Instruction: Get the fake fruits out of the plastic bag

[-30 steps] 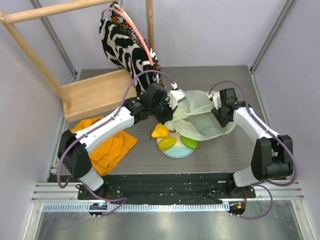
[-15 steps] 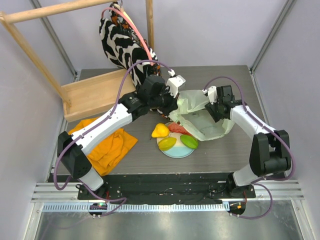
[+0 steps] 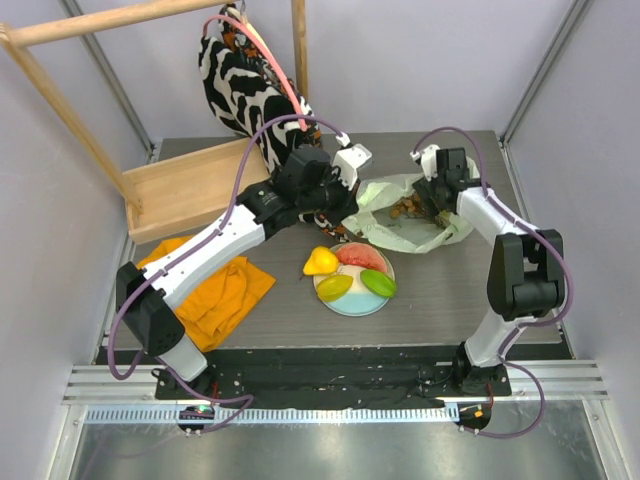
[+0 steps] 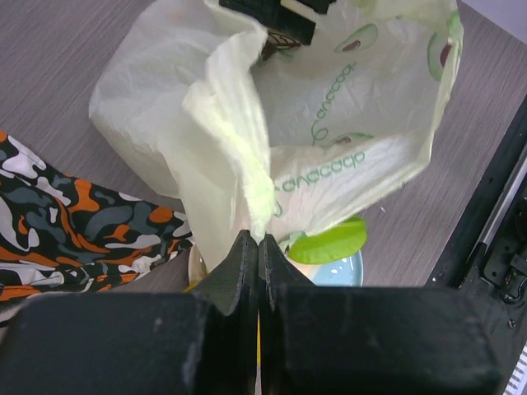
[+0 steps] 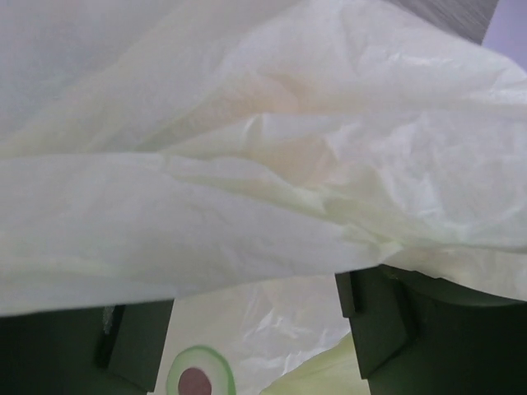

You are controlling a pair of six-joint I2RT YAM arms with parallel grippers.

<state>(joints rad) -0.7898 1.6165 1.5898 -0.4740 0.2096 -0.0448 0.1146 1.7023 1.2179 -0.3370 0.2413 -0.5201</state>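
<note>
Both at plastic bag (image 4: 354,107): left end effector (image 4: 258,243) pinches crinkly pale-green film; right end effector (image 5: 257,333) spread wide.

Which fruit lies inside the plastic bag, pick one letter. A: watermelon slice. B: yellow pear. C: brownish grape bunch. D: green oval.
C: the grape bunch shows inside the open plastic bag; pear, watermelon slice and green oval lie at the plate.

right wrist view: plastic bag (image 5: 247,148) film smothers nearly whole frame, fingers (image 5: 395,329) just dark stubs cut off at bottom edge. left wrist view: plate (image 4: 339,268) mostly behind bag, green oval (image 4: 329,241) half covered. top view: brownish lump (image 3: 406,208) inside bag too small to tell, right gripper (image 3: 437,200) tips lost in folds.
</note>
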